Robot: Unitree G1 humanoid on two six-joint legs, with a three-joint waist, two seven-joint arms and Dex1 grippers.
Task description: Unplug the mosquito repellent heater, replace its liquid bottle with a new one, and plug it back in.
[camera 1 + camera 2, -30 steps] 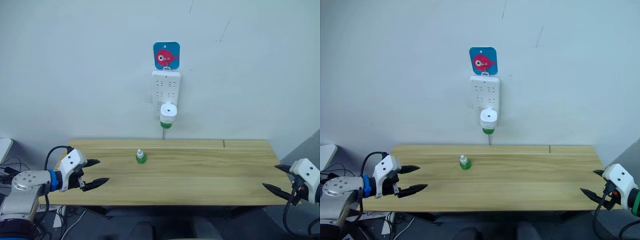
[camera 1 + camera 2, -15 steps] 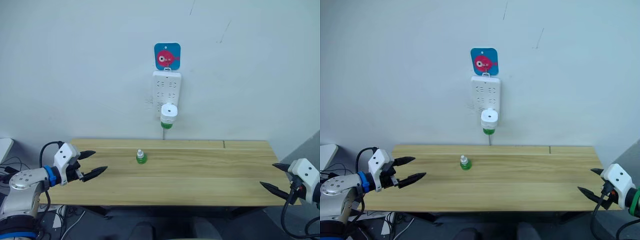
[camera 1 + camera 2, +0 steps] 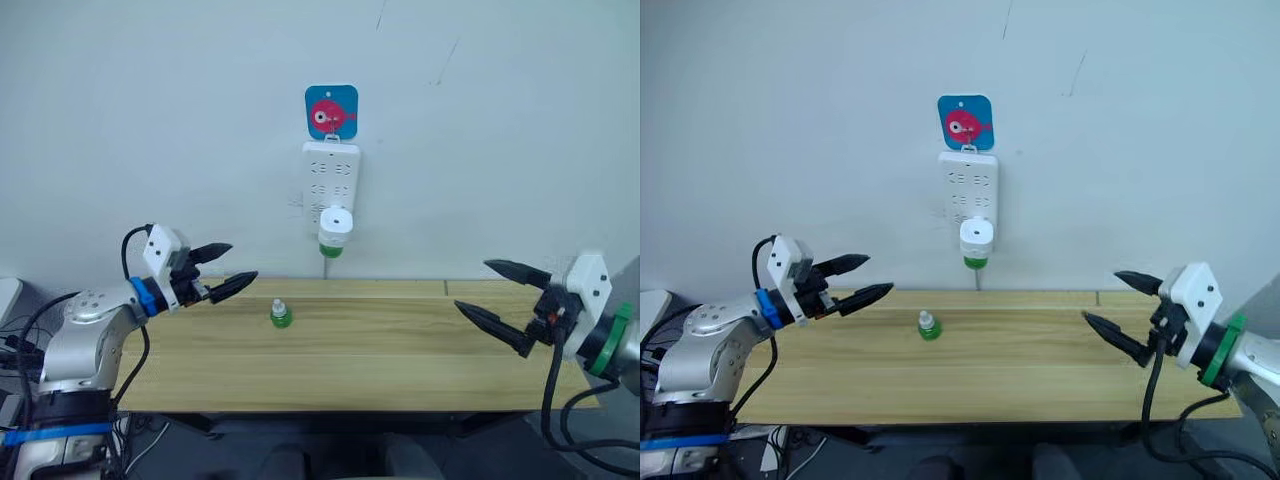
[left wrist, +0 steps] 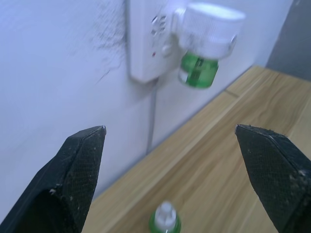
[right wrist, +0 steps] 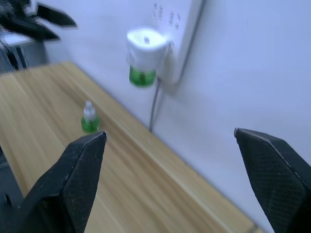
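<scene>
While both arms hang over the worktop (image 3: 400, 350) with nothing in hand, the left gripper (image 3: 225, 268) stands spread wide and empty, fingers aimed toward the wall. The right gripper (image 3: 500, 296) is just as wide and just as empty at the far right end. Between them, up on the white power strip (image 3: 331, 180), sits the mosquito repellent heater (image 3: 335, 224), plugged in at the lowest socket, its liquid bottle (image 3: 331, 249) showing green underneath. Down on the wood, left of the heater's line, the new one (image 3: 282, 313) stands upright with its white cap on.

First job looks like the unplug. Best bet: bring one gripper level with the heater's white body, straddle it across the sides, not the green bottle, close firmly, then pull straight out from the wall. Any twist risks bending the prongs or tugging the strip off its hook.
</scene>
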